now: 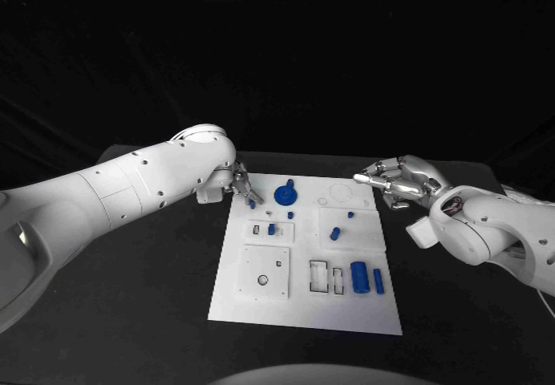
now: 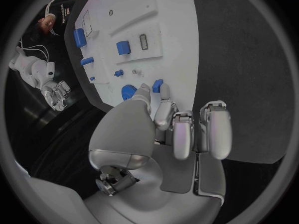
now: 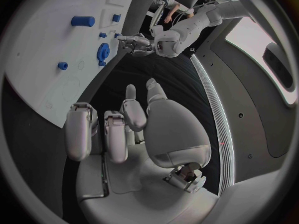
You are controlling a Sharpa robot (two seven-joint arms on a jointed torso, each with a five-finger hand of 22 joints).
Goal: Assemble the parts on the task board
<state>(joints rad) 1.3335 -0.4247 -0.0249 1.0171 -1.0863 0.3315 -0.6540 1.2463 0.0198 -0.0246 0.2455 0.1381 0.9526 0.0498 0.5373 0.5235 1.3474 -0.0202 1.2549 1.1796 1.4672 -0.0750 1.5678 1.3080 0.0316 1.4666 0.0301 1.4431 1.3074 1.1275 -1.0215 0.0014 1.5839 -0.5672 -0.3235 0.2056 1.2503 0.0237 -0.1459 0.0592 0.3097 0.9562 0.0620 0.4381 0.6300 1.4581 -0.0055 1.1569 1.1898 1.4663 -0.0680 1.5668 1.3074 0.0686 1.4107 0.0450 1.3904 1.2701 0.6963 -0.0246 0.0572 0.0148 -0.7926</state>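
The white task board (image 1: 303,309) lies in the middle of the black table. My left hand (image 1: 240,186) is at its far left corner and hovers just above a small blue part (image 1: 253,204), not yet holding it; the left wrist view shows that small blue part (image 2: 157,85) at the fingertips (image 2: 165,92), just inside the board's edge. A blue gear (image 1: 285,195) stands beside it, and this gear (image 2: 127,91) also appears past the thumb. My right hand (image 1: 399,183) hovers at the board's far right corner, fingers loosely bent and apart, holding nothing.
Small blue pegs (image 1: 272,228) (image 1: 335,233) stand mid-board. Two blue cylinders (image 1: 361,278) (image 1: 378,279) lie near the right edge beside rectangular slots (image 1: 318,275). A raised white plate (image 1: 265,273) sits at the near left. Bare black table (image 1: 139,289) surrounds the board.
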